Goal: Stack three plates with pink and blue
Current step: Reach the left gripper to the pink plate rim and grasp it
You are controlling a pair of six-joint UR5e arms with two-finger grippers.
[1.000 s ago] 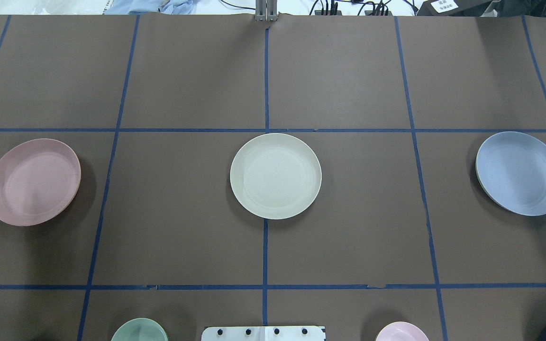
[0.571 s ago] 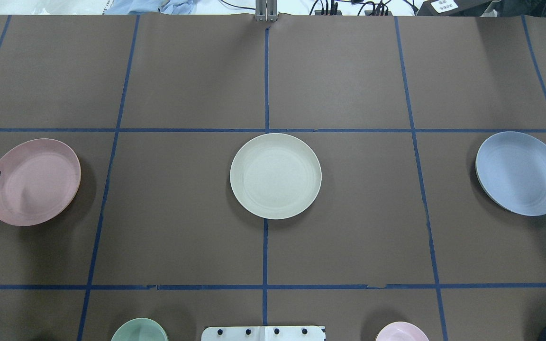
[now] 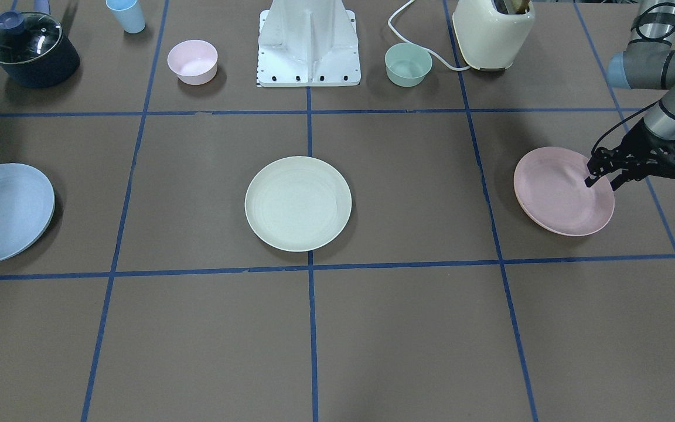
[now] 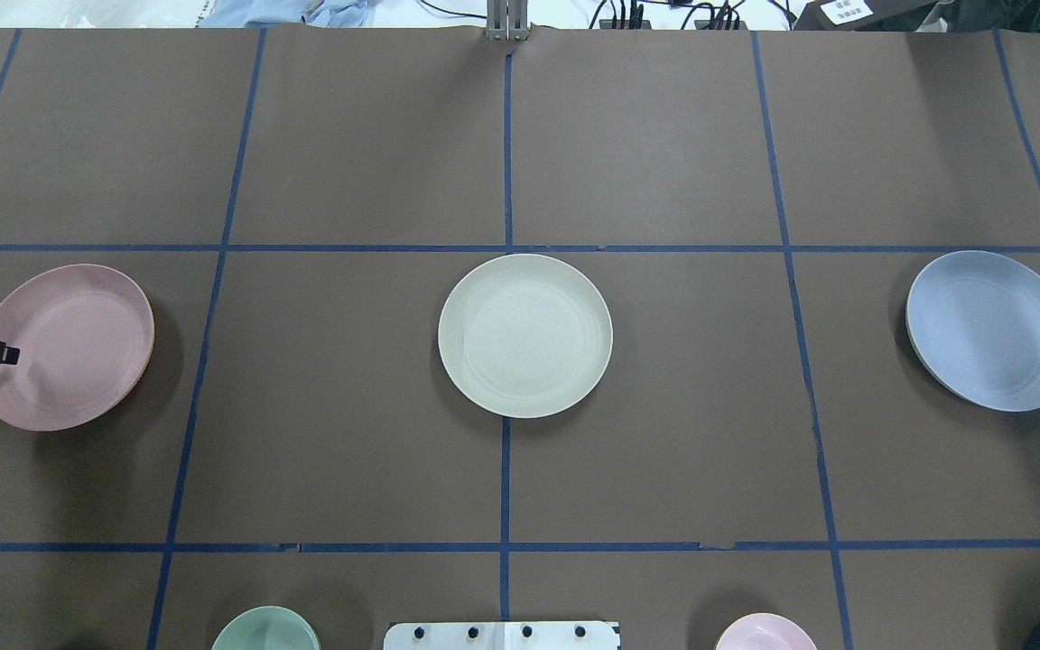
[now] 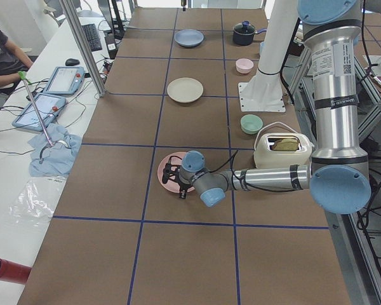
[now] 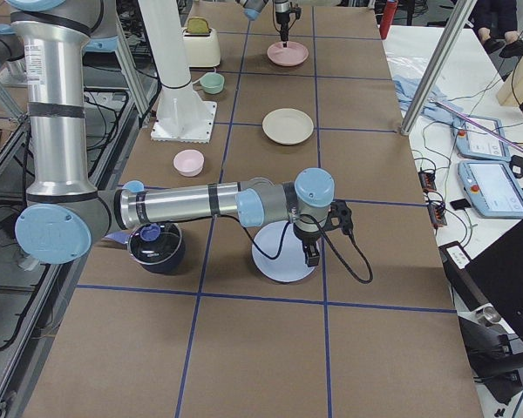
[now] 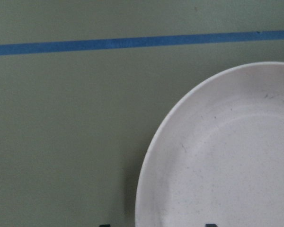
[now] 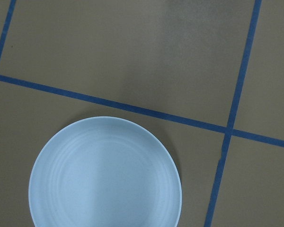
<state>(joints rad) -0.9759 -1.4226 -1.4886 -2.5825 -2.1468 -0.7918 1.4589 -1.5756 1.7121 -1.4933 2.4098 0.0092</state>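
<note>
I judge the first pick is under way. In the front-facing view the cream plate lies at table centre, with the pink plate well apart at its 3 o'clock and the blue plate well apart at its 9 o'clock. Nothing is stacked yet. My left gripper sits at the pink plate's 3 o'clock rim, jaws apart and straddling the edge, not yet pinching. Next I need to close on that thin rim, lift it level and carry it over the cream plate. My right gripper hangs above the blue plate, its jaws wide open. All three plates are bare. The pink bowl and mint bowl look empty. The lidded pot hides its contents.
</note>
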